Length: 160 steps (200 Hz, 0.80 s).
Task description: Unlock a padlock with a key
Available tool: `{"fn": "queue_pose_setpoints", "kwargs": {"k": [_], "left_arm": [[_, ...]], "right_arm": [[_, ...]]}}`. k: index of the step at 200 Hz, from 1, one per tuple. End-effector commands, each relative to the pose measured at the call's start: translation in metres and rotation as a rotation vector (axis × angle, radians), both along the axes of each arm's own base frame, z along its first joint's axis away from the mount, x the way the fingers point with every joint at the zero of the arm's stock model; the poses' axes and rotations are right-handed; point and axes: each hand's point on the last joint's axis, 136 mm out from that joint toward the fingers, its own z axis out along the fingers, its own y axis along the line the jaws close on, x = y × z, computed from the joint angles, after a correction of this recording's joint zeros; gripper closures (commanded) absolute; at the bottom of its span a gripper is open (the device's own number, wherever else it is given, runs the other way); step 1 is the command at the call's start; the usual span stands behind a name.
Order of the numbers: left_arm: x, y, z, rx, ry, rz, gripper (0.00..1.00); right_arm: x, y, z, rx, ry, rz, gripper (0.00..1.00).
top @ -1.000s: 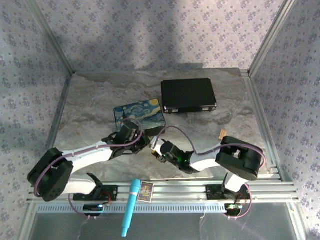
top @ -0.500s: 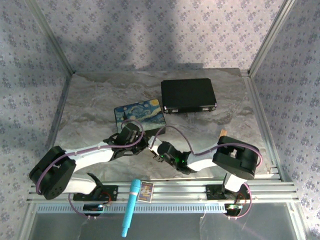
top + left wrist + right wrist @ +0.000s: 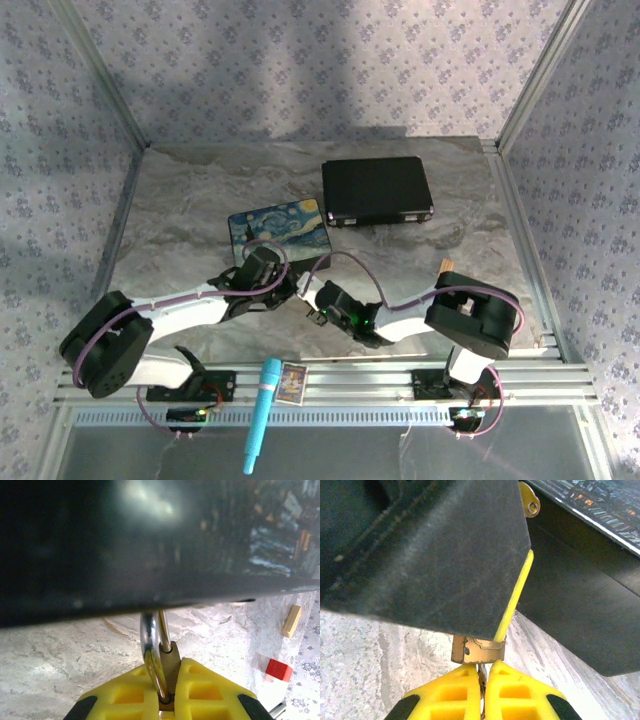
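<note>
Gripping the padlock (image 3: 171, 662) by its brass body, the left hand (image 3: 167, 697) holds it near the painted box (image 3: 278, 228); the right hand (image 3: 482, 679) pinches the key (image 3: 481, 673) at the lock's base.

Tight up front
My left gripper (image 3: 288, 290) and right gripper (image 3: 311, 296) are crowding nose to nose; the painted box (image 3: 280, 228) is walling off the way ahead, the black case (image 3: 377, 190) is blocking far right, bare table (image 3: 170, 220) is lying open left.
</note>
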Motion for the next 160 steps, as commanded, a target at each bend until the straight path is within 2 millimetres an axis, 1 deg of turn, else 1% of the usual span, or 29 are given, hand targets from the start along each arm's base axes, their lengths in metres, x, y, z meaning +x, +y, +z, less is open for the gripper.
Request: {"fn": "queue_pose_setpoints", "kwargs": {"k": [1,36,41,52,70,111,134,147,160], "left_arm": [[-0.008,-0.013,0.006,-0.023,-0.005,-0.07,1.0],[-0.009,-0.011,0.001,0.004,-0.001,-0.077,1.0],[-0.009,-0.011,0.001,0.006,0.0,-0.08,1.0],[-0.009,-0.011,-0.001,0.008,0.001,-0.083,1.0],[-0.011,-0.012,-0.003,0.009,0.006,-0.091,1.0],[-0.011,-0.013,0.0,0.016,-0.011,-0.117,1.0],[-0.012,-0.011,0.0,0.035,-0.009,-0.125,1.0],[-0.013,-0.011,0.0,0.034,-0.011,-0.13,1.0],[-0.013,-0.011,-0.001,0.032,-0.008,-0.13,1.0]], "right_arm": [[-0.004,0.0,-0.001,0.012,0.056,0.042,0.92],[-0.009,0.004,0.001,0.089,0.17,0.089,0.93],[-0.01,0.005,0.001,0.1,0.184,0.097,0.95],[-0.011,0.005,0.001,0.127,0.225,0.11,0.96],[-0.008,0.0,0.001,0.176,0.284,0.109,0.96],[-0.005,-0.008,0.003,0.306,0.454,0.146,0.95],[0.002,-0.02,0.001,0.326,0.479,0.107,0.93],[0.008,-0.028,0.001,0.35,0.488,0.076,0.88],[0.012,-0.034,-0.001,0.339,0.487,0.054,0.84]]}}
